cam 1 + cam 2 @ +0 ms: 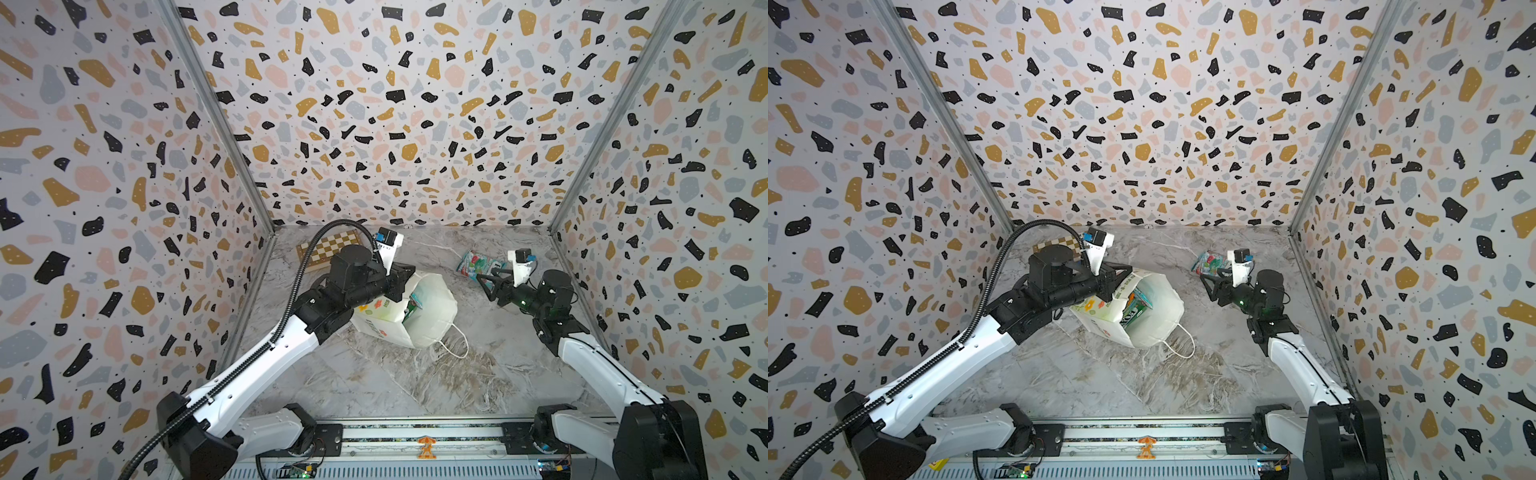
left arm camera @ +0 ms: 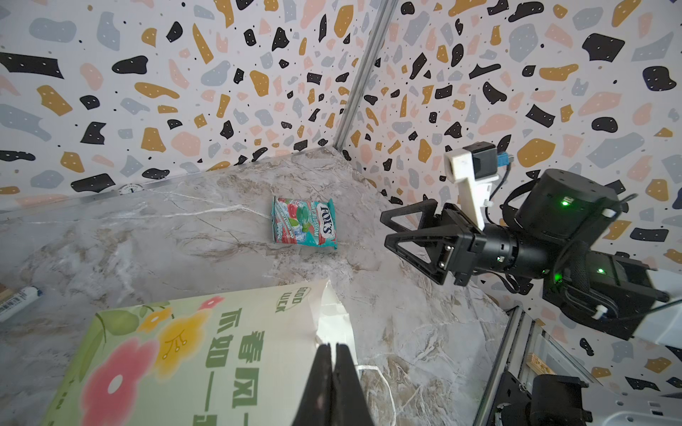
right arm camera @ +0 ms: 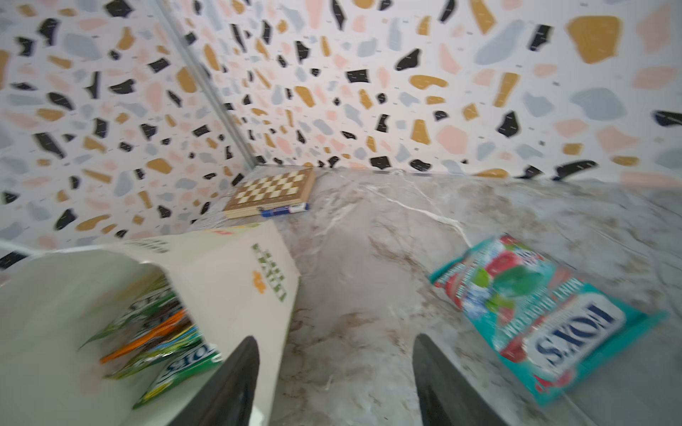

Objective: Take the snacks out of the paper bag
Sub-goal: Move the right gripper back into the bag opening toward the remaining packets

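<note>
At the far left corner a chessboard (image 1: 328, 249) lies against the walls. Beside it, the left gripper (image 2: 334, 354) is pinched tight on the rim of the paper bag (image 1: 432, 307), which leans mid-table, its mouth facing the right arm, with green and orange snacks (image 3: 162, 339) inside. Bare table (image 1: 415, 374) spreads in front. Further right, a teal packet (image 2: 304, 221) lies flat near the back wall. The right gripper (image 2: 385, 229) hovers near it, fingers spread, empty.
</note>
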